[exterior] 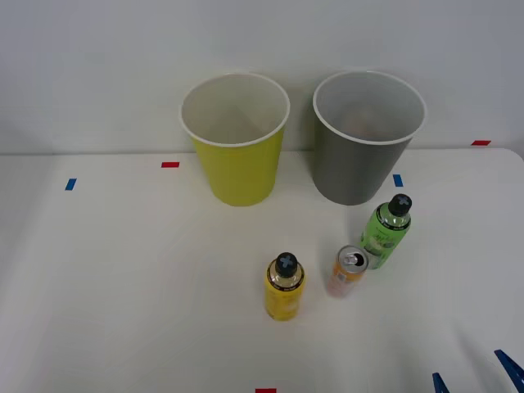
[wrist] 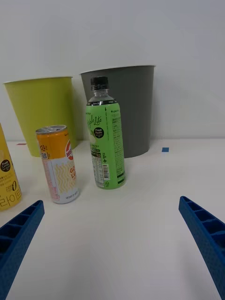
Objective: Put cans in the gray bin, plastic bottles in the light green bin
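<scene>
An orange can (exterior: 349, 271) (wrist: 58, 163) stands upright on the white table (exterior: 123, 286), between the yellow-labelled plastic bottle (exterior: 284, 287) (wrist: 7, 178) and the taller green-labelled plastic bottle (exterior: 386, 231) (wrist: 106, 136). Both bottles are upright with black caps. Behind them stand the light green bin (exterior: 237, 139) (wrist: 42, 112) and, to its right, the gray bin (exterior: 365, 139) (wrist: 129, 108). A faint reddish patch shows deep inside the gray bin; what it is I cannot tell. My right gripper (exterior: 475, 377) (wrist: 111, 202) is open near the table's front right, short of the green bottle, holding nothing.
Small red (exterior: 169, 164) and blue (exterior: 70, 184) tape marks dot the table. A white wall stands right behind the bins. The table's right edge (exterior: 517, 164) is well to the right of the gray bin.
</scene>
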